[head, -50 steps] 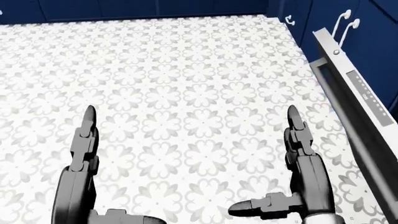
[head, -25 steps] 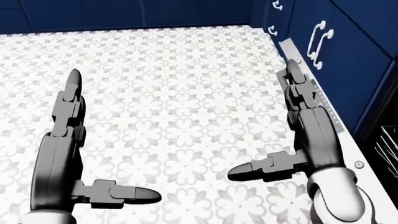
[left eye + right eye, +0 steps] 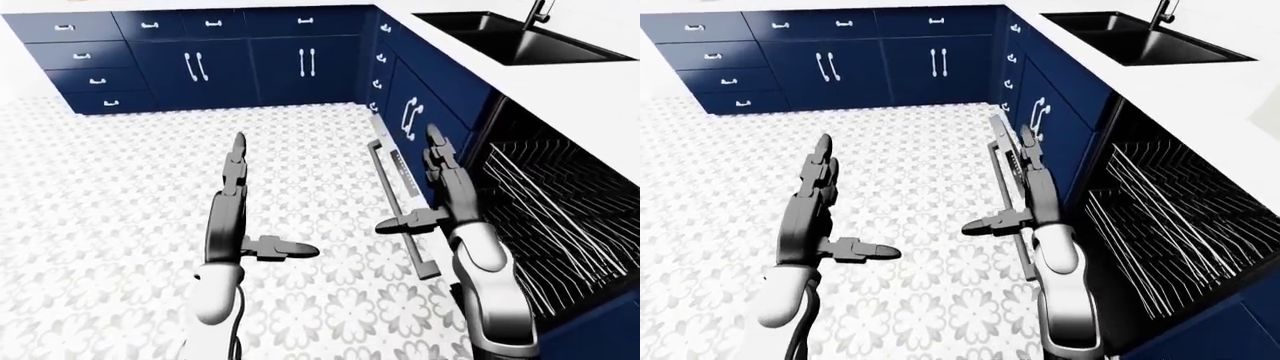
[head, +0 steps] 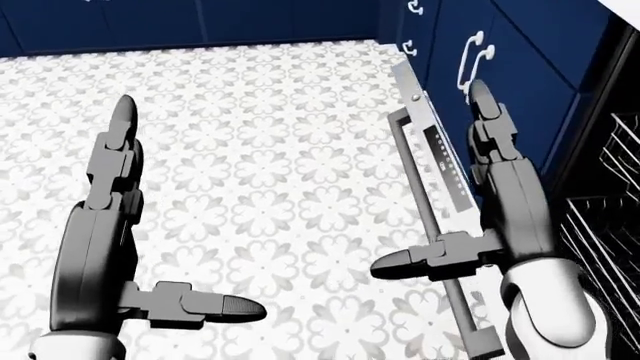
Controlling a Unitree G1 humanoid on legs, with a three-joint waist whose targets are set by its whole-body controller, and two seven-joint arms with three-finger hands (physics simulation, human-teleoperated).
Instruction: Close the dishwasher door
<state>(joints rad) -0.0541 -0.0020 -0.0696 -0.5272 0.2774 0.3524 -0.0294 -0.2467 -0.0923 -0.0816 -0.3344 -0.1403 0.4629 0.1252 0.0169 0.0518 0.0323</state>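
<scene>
Dishwasher door [image 4: 432, 161] hanging partly open over patterned floor [image 4: 270, 112], right hand [image 4: 480, 217] above its edge, left hand [image 4: 110, 217] apart, both hands open, fingers straight

Hidden and cut-off parts

The right hand [image 4: 455, 225] covers part of the dishwasher door [image 4: 440, 172]; the rack [image 3: 560, 217] runs off the left-eye view's right edge.

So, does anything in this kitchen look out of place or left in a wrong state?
Yes: the dishwasher door hangs partly open, tilted over the tiled floor on the view's right, with the racks exposed. The right hand, fingers open, is above its edge, not gripping it. Nothing looks spilled or broken.
</scene>
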